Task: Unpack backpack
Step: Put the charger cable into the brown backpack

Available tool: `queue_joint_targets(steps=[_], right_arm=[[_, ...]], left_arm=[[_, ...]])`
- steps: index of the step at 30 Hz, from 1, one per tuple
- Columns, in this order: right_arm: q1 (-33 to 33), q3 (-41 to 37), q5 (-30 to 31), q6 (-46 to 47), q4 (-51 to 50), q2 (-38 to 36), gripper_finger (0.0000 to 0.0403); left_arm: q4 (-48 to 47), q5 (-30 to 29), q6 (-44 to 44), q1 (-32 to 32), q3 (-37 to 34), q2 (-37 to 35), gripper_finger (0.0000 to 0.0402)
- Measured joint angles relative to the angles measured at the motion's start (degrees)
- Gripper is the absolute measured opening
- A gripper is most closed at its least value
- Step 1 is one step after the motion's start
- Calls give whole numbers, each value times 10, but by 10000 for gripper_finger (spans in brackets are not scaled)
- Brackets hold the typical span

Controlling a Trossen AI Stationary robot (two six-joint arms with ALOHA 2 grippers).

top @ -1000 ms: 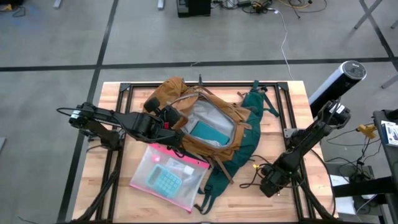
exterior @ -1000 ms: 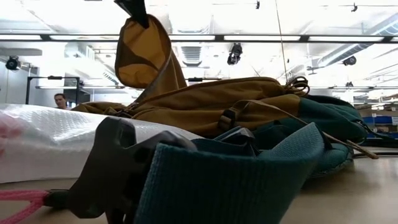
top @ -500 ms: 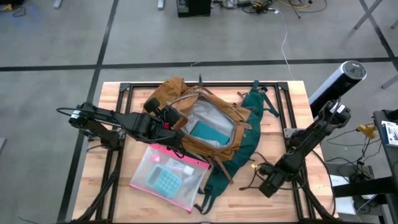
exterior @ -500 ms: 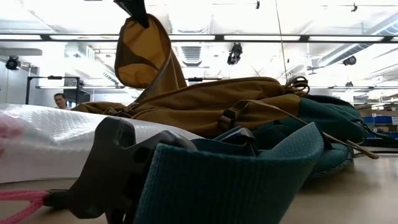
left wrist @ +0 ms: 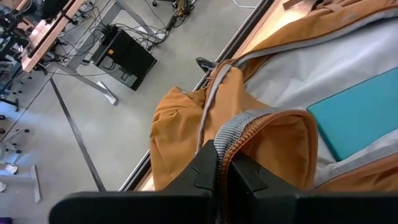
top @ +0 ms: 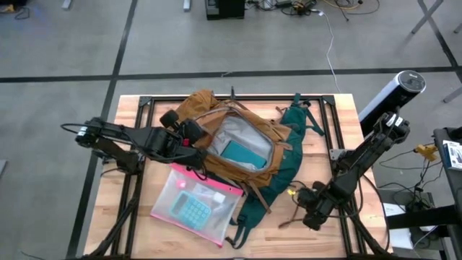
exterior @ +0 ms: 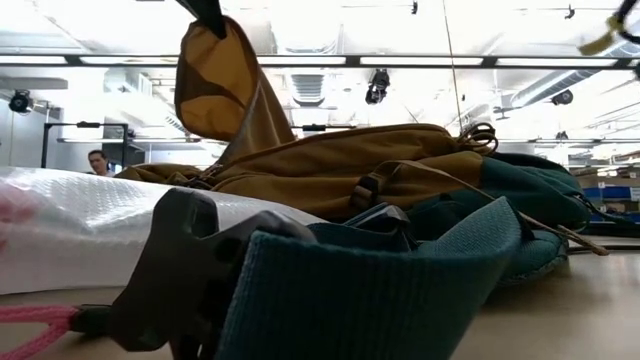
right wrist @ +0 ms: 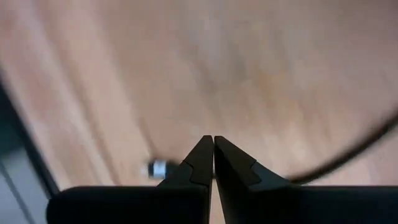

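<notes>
**Q.** Where does the backpack (top: pixel 242 148) lie, and in what condition?

**A.** It lies at the middle of the wooden table (top: pixel 325 123), mouth unzipped and facing up, so that the grey lining and a teal flat item (top: pixel 244 154) inside are exposed. The dark green back panel and straps spread toward the right arm's side. A clear pink-edged pouch (top: pixel 195 204) holding a teal calculator (top: pixel 190 210) rests on the table just beside the pack's open mouth, at the near edge.

**Q.** How is the left arm posed?

**A.** It reaches in from the table's left side, forearm nearly level, to the rim of the opening. The left gripper (left wrist: pixel 224 163) is pinched tight on the pack's top flap at its zipper edge; the mustard fabric is clamped between the two dark fingers (left wrist: pixel 205 169). In the low view the flap (exterior: pixel 222 85) stands lifted above the body of the pack, held from its top corner.

**Q.** And the right arm?

**A.** It is folded down over the table's near right corner, well apart from the pack. The right gripper (right wrist: pixel 213 155) points at bare wood with its fingers pinched on a dark cable, lifted off the table.

**Q.** Anything beyond the table?

**A.** A person (exterior: pixel 97 161) shows far off in the room.
</notes>
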Motion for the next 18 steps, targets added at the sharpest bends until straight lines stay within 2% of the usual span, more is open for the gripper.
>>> queue_joint_targets(steps=[8,11,18], right_arm=[[63,2,-8,-324,39,18,7],[72,2,-8,-380,42,44,33],[75,3,0,-468,75,112,125]], left_arm=[[-3,5,-2,-4,0,-4,0],[-5,5,-2,-4,0,-4,0],[-10,5,-2,-4,-1,-4,0]])
